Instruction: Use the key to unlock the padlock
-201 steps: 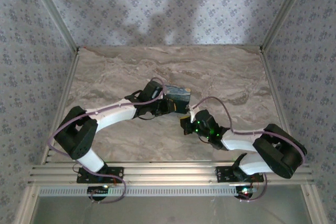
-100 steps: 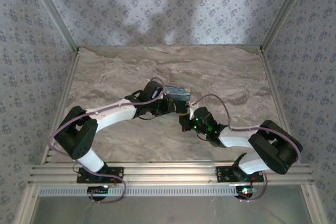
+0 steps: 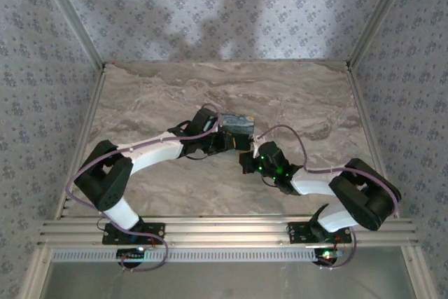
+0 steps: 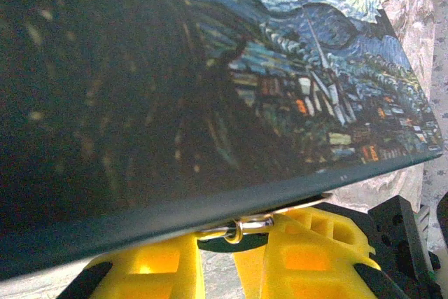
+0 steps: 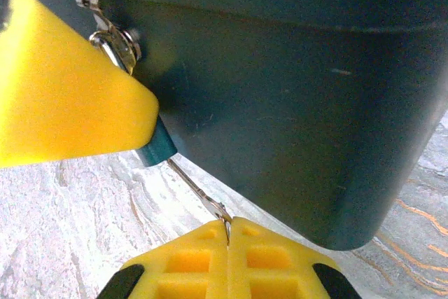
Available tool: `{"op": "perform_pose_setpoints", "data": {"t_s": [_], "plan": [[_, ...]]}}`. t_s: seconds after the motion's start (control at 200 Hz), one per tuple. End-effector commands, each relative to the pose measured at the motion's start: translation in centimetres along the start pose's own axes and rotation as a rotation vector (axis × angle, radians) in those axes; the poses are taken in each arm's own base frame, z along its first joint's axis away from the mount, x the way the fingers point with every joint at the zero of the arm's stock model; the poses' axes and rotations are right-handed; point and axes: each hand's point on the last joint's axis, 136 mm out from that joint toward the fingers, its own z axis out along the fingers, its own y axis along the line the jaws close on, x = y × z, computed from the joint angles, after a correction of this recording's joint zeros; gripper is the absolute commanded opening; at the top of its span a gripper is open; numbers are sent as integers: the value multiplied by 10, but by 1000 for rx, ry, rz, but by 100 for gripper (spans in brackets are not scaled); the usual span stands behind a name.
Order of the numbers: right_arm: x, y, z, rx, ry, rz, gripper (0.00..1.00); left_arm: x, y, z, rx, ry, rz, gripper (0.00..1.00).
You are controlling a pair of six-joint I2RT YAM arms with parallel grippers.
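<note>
Right wrist view: the right claw is pinched tight on the thin key, whose blade runs up-left to the lower end of the teal padlock. A yellow finger of the left claw covers most of the padlock, just under the clasp on the box front. Left wrist view: the left claw stands narrow, gripping the padlock beneath the lid edge. Top view: both claws meet at the box's near side, mid-way across the table.

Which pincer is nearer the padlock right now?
Left. The left pincer grips the padlock itself. The right pincer sits apart from it, shut on the key, whose tip reaches the padlock.
</note>
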Motion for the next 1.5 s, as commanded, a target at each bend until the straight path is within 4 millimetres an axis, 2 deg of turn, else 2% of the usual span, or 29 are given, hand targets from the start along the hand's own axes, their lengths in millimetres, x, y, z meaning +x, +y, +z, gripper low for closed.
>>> {"op": "perform_pose_setpoints", "data": {"t_s": [0.0,0.58,1.044,1.494], "plan": [[-9,4,3,-14,-15,25,0,-12,-21,-3,59,-29,15,10],[-17,9,1,-47,-49,40,0,-8,-18,4,50,-13,10,10],[1,-5,1,5,0,61,0,-17,-18,3,60,-69,-72,9],[1,-9,-4,-14,-20,129,0,-18,-14,1,52,-92,-97,9]]}}
